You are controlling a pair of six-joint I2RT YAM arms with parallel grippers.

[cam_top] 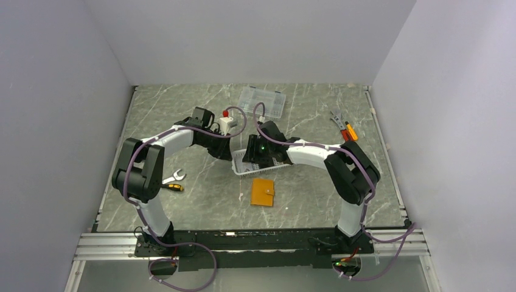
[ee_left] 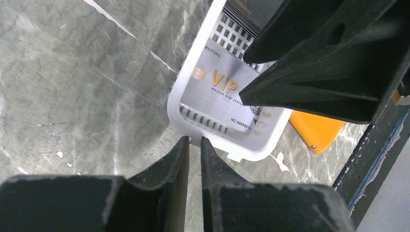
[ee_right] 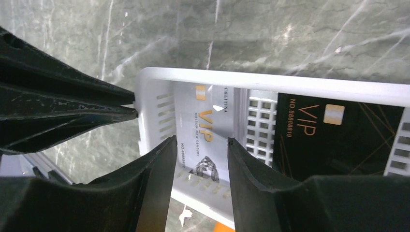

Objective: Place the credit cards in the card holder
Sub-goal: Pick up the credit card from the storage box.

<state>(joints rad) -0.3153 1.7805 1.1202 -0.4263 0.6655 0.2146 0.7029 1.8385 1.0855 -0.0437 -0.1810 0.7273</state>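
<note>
Grey card lies flat in the white basket, long axis near–far; orange holder lies just nearer on the marbled surface. Right end effector is released astride the card; left end effector sits at the rim — grip, cannot tell.

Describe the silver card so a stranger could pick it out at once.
At mid-table a white slotted basket sits just beyond the orange card holder. Two cards show inside it. Both read VIP, but the silver card is pale grey, unlike the black card beside it.
</note>
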